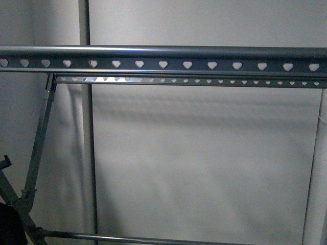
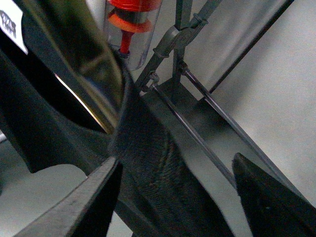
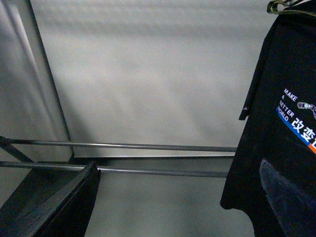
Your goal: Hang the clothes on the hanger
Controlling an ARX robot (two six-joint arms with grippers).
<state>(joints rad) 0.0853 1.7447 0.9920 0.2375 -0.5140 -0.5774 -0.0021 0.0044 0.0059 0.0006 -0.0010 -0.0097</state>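
Hanging beside your wide-spread right end effector (image 3: 177, 165) is the black T-shirt (image 3: 281, 74); your left end effector (image 2: 176, 160) also stands wide, dark cloth (image 2: 148, 173) between its fingers.

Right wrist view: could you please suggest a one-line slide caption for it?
Black printed T-shirt hanging in front of the rails of the drying rack and a pale wall.
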